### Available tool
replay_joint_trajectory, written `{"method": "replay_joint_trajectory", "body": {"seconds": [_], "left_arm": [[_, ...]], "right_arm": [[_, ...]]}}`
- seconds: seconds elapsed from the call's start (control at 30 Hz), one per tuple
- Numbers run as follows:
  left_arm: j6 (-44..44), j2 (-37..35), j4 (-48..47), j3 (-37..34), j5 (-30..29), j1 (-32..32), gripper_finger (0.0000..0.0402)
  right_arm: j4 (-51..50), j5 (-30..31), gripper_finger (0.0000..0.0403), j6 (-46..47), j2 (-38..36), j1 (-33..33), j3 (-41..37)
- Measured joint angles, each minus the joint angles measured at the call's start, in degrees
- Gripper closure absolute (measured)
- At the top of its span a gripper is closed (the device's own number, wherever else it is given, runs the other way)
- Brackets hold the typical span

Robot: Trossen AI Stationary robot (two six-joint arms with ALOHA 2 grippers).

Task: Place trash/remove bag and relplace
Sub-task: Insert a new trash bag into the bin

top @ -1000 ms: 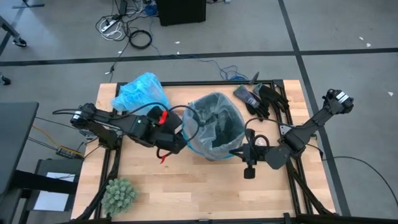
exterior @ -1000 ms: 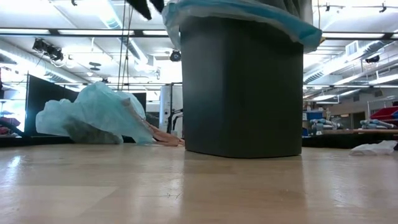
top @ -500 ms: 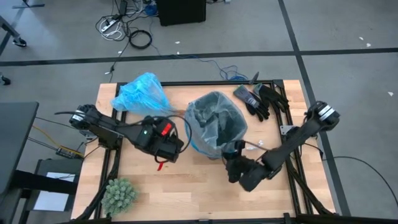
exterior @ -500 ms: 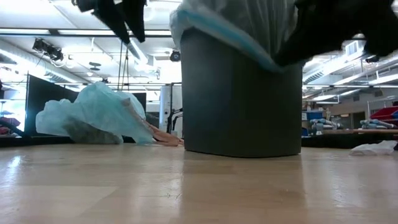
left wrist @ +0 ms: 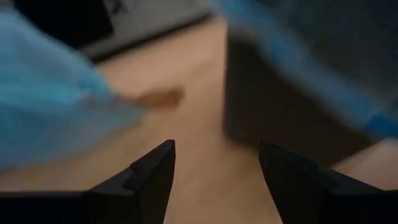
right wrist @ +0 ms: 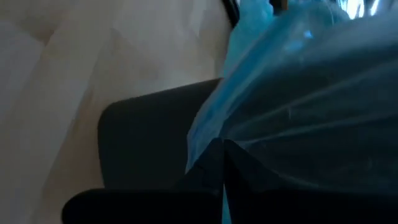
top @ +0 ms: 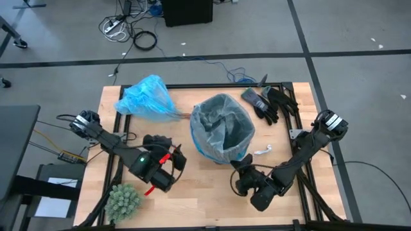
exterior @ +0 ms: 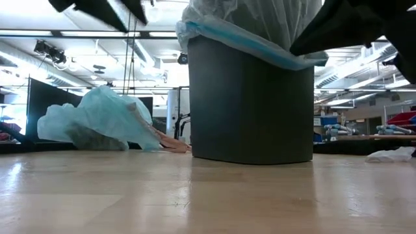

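Note:
A dark bin point(exterior: 250, 110) stands mid-table, lined with a pale grey-blue plastic bag point(top: 221, 125) whose blue rim is folded over the bin's top. My right gripper point(top: 242, 168) is at the bin's near-right side, shut on that rim. The bright sky-blue bag point(top: 146, 97) lies crumpled on the table at the far left, with a brown scrap of trash point(top: 182, 116) at its mouth. My left gripper point(top: 174, 156) hovers open to the bin's near left, with nothing between its fingers point(left wrist: 155, 174). My right gripper pinches the pale bag's blue rim point(right wrist: 208, 134) between its two shut fingers, where the rim hangs over the bin's near-right wall. The fingers come roughly level from the table's near-right side. The rim point(exterior: 296, 60) is drawn down over the bin's outer wall there.
Dark gloves point(top: 270, 102) lie at the table's far right. A green spiky plant ball point(top: 122, 201) sits at the near-left corner. A small white piece point(top: 260, 151) lies on the wood just right of the bin. Bare wood spreads along the near edge.
My left gripper has drawn back from the bin toward the near-left, sinking and rolling. My right gripper has sunk and gone toward the near edge beside the bin. The pale bag's rim, level before, now slopes down over the bin's right side.

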Motion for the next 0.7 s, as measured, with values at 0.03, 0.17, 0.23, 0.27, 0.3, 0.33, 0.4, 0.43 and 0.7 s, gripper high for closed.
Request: {"method": "replay_joint_trajectory", "body": {"seconds": [0.03, 0.17, 0.23, 0.27, 0.3, 0.33, 0.4, 0.43, 0.7], "left_arm": [[-1.01, 0.0, 0.97, 0.0, -3.15, -0.5, 0.016], [-2.08, 0.24, 6.53, -0.71, -11.61, -0.55, 0.0163], [-4.01, 0.32, 10.38, -3.14, -14.3, -0.08, 0.0164], [-5.56, 0.34, 12.88, -4.66, -15.44, 0.12, 0.0164], [-7.42, 0.35, 15.05, -6.36, -16.5, 0.28, 0.0165], [-9.72, 0.35, 16.92, -8.14, -17.06, 0.35, 0.0165], [-15.6, 0.37, 20.39, -11.73, -17.92, 0.33, 0.0165], [-18.75, 0.39, 22.49, -13.61, -18.72, 0.3, 0.0165], [-28.28, 0.33, 42.45, -23.8, -24.11, -1.98, 0.0165]], "right_arm": [[-0.12, -0.08, 0.0403, -1.95, 0.0, 0.31, 0.0], [-0.9, -0.09, 0.0403, -8.45, 0.15, 1.16, 0.0], [-0.74, 2.12, 0.0403, -10.19, 0.12, 1.57, 0.0], [-0.73, 4.29, 0.0403, -11.02, -0.06, 1.84, -0.02], [-0.3, 7.13, 0.0403, -11.53, -0.41, 2.04, -0.02], [0.24, 9.95, 0.0403, -11.55, -1.06, 2.31, -0.02], [1.37, 14.29, 0.0403, -10.04, -2.88, 2.63, 0.52], [2.26, 15.43, 0.0403, -8.21, -3.95, 2.84, 0.8], [9.73, 17.56, 0.0403, 11.18, -18.03, 2.88, 0.85]]}}
